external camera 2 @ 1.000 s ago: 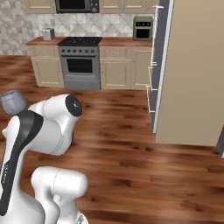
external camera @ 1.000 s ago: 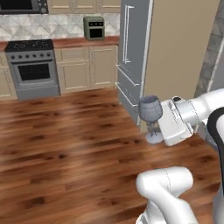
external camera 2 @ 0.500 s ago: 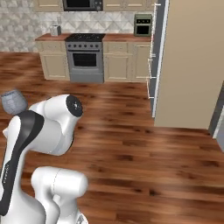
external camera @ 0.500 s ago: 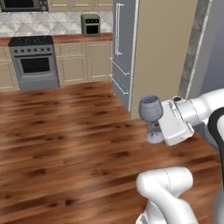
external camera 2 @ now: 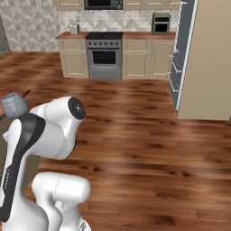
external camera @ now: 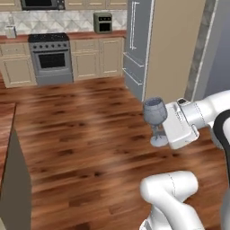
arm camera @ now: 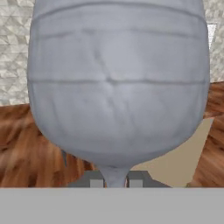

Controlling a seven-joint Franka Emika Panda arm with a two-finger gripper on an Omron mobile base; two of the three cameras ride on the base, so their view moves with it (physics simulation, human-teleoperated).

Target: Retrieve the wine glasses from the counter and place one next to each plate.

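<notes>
Since the earlier frames the whole kitchen has slid across both base views, so the base is what moved; the wine glass sits at the same place beside the white hand. Stove and fridge now lie further right in the left base view, and a wood-grain edge has come in at the far left.

Clamped on the glass's thin stem, the claw holds it upright above the glossy reddish plank floor, the round foot hanging clear of it. The bowl is rounded, opaque blue-grey, faintly faceted. In the hand view it looms large, narrowing to the stem between two dark fingertips.

In the right base view the bowl peeks out at the left beside the arm's smooth white shell.

Far back, the reddish-brown counter over beige drawers carries a boxy toaster oven against grey patterned tile.
</notes>
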